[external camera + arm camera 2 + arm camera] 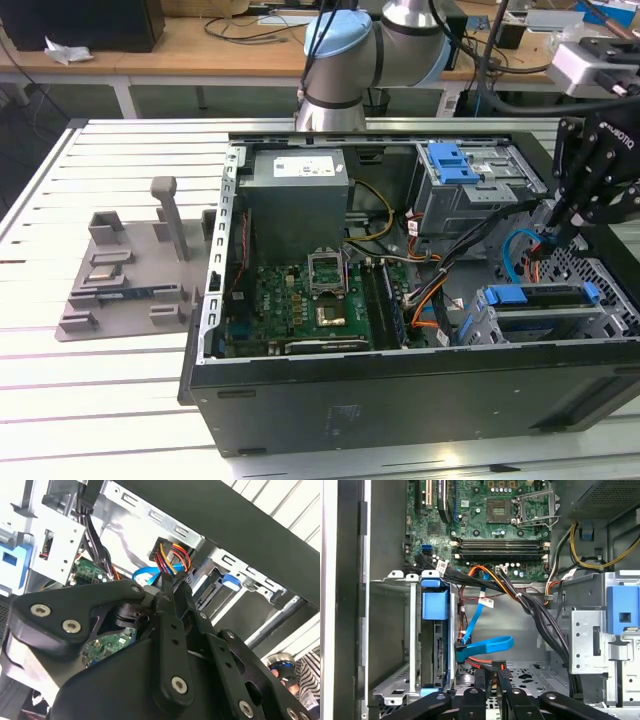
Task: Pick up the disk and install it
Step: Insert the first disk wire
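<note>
Black two-finger gripper hangs inside the open black desktop computer case, at the case's end on the exterior view's right. Its fingers are pressed together on a small black plug with red, yellow and orange wires; in the first wrist view the plug sits between the fingertips, just beside a flat blue data cable.

The disk, a flat hard drive framed by blue plastic rails, sits slotted in the grey metal drive cage at the case's near corner on the exterior view's right. In the first wrist view it stands edge-on within the cage, with a blue rail end above it, close to the gripper but not touching it.

The green motherboard lies on the case floor. The case rests on a slatted white metal table, and a grey plastic fixture stands near the table's edge on the exterior view's left.
</note>
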`<state>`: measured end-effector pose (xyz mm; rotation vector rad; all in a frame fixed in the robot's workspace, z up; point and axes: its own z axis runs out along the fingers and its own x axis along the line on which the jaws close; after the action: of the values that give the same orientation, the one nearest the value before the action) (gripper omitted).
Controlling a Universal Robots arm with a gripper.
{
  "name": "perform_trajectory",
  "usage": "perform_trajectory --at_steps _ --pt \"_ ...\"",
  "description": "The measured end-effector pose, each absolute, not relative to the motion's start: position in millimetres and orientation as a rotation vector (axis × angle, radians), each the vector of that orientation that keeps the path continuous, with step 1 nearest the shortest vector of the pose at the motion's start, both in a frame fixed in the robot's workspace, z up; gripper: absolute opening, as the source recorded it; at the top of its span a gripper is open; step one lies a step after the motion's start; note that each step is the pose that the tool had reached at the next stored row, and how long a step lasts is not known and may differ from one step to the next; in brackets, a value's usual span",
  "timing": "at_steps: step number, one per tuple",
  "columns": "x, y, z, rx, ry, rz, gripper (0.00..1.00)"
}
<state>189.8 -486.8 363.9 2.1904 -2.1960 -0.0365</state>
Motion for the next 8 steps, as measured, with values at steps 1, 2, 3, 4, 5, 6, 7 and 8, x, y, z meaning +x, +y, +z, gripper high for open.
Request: perform_trajectory --at_steps 1,2,3,4,5,6,7,8 --pt "190.3 -486.0 362.4 2.189 -2.196 -0.037 0.24" --pt "191.4 -485.4 359.7 2.187 -2.198 -0.038 0.24" --pt "191.6 -485.4 357.8 2.183 -2.2 -0.034 0.24" --pt "191.6 -485.7 357.1 2.179 -2.2 -0.031 0.24" --pt "191.7 -486.0 356.8 2.175 -2.2 -0.027 0.24" --pt "191.7 -486.9 356.5 2.166 -2.195 -0.011 0.24" --pt "191.7 -487.5 356.2 2.161 -2.192 -0.001 0.24" --pt "191.7 -488.2 356.0 2.157 -2.189 0.006 0.24"
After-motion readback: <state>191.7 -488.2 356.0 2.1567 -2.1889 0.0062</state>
